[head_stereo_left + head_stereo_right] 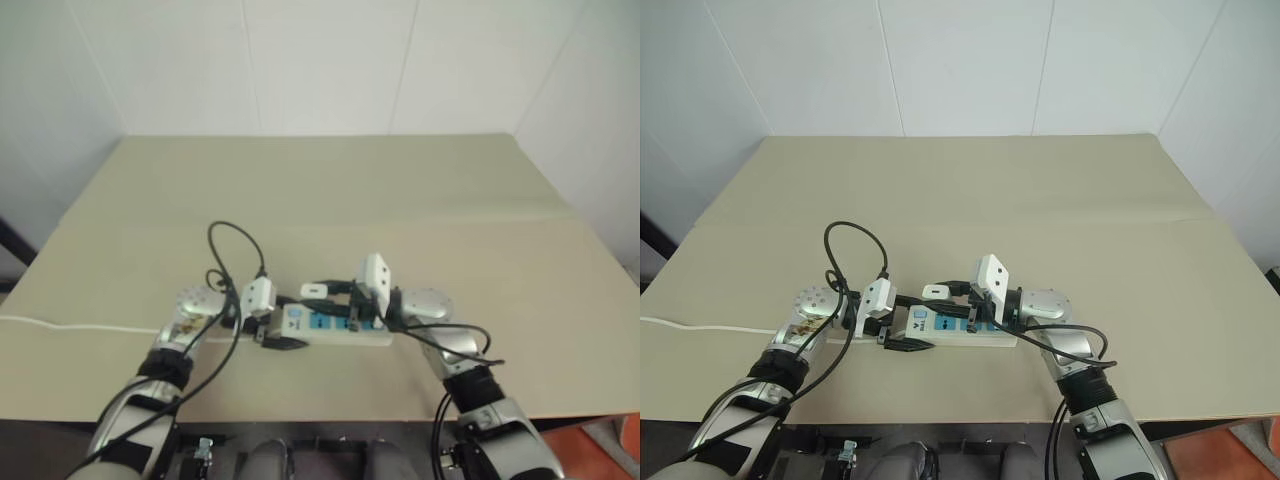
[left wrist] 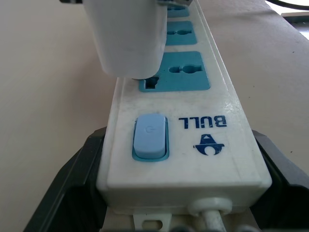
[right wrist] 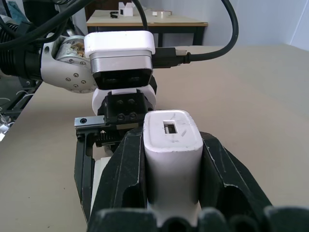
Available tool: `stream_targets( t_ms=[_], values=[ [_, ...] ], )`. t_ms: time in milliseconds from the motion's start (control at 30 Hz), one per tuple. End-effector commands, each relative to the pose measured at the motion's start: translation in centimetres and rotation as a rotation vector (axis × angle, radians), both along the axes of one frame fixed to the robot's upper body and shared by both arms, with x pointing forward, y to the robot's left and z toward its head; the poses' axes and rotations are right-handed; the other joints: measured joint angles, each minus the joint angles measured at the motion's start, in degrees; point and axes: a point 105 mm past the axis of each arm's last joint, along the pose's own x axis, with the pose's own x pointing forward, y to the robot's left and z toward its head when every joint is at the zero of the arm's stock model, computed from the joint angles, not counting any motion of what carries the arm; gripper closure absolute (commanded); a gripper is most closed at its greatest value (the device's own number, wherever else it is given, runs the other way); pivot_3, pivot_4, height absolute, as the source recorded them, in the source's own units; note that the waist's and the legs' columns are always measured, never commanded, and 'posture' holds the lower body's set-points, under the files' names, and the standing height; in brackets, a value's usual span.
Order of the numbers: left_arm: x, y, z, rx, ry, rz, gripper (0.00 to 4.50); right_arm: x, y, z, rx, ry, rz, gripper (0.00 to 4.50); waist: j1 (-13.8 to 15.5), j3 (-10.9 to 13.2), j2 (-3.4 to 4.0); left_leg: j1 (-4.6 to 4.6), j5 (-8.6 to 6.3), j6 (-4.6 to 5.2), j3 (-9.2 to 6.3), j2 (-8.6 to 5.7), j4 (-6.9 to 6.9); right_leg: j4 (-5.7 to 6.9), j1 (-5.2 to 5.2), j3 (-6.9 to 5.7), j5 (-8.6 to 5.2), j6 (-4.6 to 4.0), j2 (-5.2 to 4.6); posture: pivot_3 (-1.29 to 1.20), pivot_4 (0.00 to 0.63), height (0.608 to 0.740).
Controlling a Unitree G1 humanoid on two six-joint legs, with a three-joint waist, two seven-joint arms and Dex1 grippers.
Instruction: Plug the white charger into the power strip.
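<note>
White charger [image 3: 171, 159] sits pinched between the right gripper's [image 3: 171, 193] two black fingers, its USB port end facing the wrist camera. We see it hanging over the power strip [image 2: 193, 130], just above the blue socket panel [image 2: 176, 72] nearest the switch [image 2: 149, 137]; whether the prongs are already in the slots, we can't tell. The strip lies flat on the tan table [image 1: 400, 200], and the left gripper [image 2: 183, 212] has its fingers spread wide around the switch end, one on each long side, bracing it.

Handling, as we judge it: the charger is light, rigid, smooth plastic, so it could slip or tilt in the pads under push force. Best hold is on two opposite flat sides, mid-body, as now. The strip is stiff, light and likely to slide on the smooth table, so bracing the end makes sense. The prongs need straight entry; a skewed push could jam them.
</note>
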Motion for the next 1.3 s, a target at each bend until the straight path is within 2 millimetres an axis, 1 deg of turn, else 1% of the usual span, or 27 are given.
stream_targets(
  t_ms=[33,300,433,500,633,700,800,967,1067,1200,1300],
  values=[
    [-1.1,0.0,-2.2,0.089,0.062,-0.044,1.16,-0.8,0.1,-0.4,-0.01,0.005,0.028,3.4,0.0,0.0,0.0,0.0,0.0,0.0,0.0,0.0,0.0,0.0,0.0,0.0,0.0,0.0,0.0,0.0,0.15,0.74],
    [-1.2,0.1,-2.2,0.09,0.062,-0.042,1.16,-0.7,-0.2,-1.6,-0.036,0.031,0.003,3.4,0.04,0.0,0.0,0.05,0.0,0.0,0.0,0.0,-0.02,-0.01,0.04,0.0,0.0,0.0,0.0,0.0,0.15,0.74],
    [-1.2,0.1,-2.2,0.089,0.062,-0.039,1.16,-0.3,-0.6,-3.0,-0.059,0.045,-0.032,3.4,0.03,0.0,0.0,0.1,0.0,0.0,0.0,0.0,-0.02,-0.01,0.09,0.0,0.0,0.0,0.0,0.0,0.15,0.74],
    [-1.2,0.1,-2.2,0.09,0.062,-0.037,1.16,0.0,-1.1,-3.9,-0.076,0.06,-0.062,3.4,0.01,0.0,0.0,0.14,0.0,0.0,0.0,0.0,-0.02,-0.02,0.12,0.0,0.0,0.0,0.0,0.0,0.15,0.74],
    [-1.2,0.3,-2.2,0.092,0.063,-0.034,1.16,0.6,-3.1,-6.1,-0.136,0.102,-0.123,3.4,0.0,-0.02,-0.02,0.32,0.0,0.0,0.02,0.01,-0.02,-0.02,0.24,0.02,0.0,0.0,0.0,0.0,0.15,0.74],
    [-1.2,0.4,-2.3,0.094,0.064,-0.032,1.16,0.8,-3.8,-6.6,-0.154,0.119,-0.142,3.4,0.03,-0.05,-0.07,0.52,-0.01,-0.01,0.02,0.01,-0.05,-0.1,0.27,0.01,-0.01,0.0,0.0,0.0,0.15,0.74],
    [-1.2,0.5,-2.3,0.098,0.066,-0.033,1.16,1.0,-4.0,-6.7,-0.156,0.124,-0.143,3.4,0.0,-0.11,-0.14,0.61,-0.01,-0.01,0.01,0.03,-0.06,-0.12,0.37,0.02,-0.01,0.0,0.0,0.0,0.15,0.74],
    [-1.2,0.4,-2.3,0.098,0.066,-0.036,1.16,0.9,-3.3,-5.9,-0.139,0.128,-0.099,3.4,0.0,-0.13,-0.16,0.66,-0.01,-0.01,0.01,0.04,-0.06,-0.11,0.38,0.03,-0.01,-0.01,0.01,0.0,0.15,0.74],
    [-1.3,0.4,-2.3,0.098,0.066,-0.036,1.16,0.9,-3.6,-6.3,-0.156,0.138,-0.1,3.4,0.01,-0.13,-0.17,0.66,-0.01,-0.01,0.01,0.04,-0.07,-0.11,0.38,0.03,-0.01,-0.01,0.0,0.0,0.15,0.74],
    [-1.4,0.5,-2.3,0.098,0.068,-0.036,1.16,0.6,-4.9,-7.5,-0.201,0.173,-0.108,3.4,0.05,-0.14,-0.16,0.65,-0.01,-0.01,0.01,0.04,-0.07,-0.12,0.38,0.03,-0.01,-0.01,0.0,0.0,0.15,0.74],
    [-1.4,0.6,-2.4,0.099,0.069,-0.034,1.16,0.6,-6.9,-8.5,-0.249,0.21,-0.144,3.4,0.2,-0.23,-0.19,0.65,-0.02,-0.02,0.0,0.04,-0.09,-0.17,0.4,0.03,-0.01,-0.01,0.0,0.0,0.15,0.74]
  ],
)
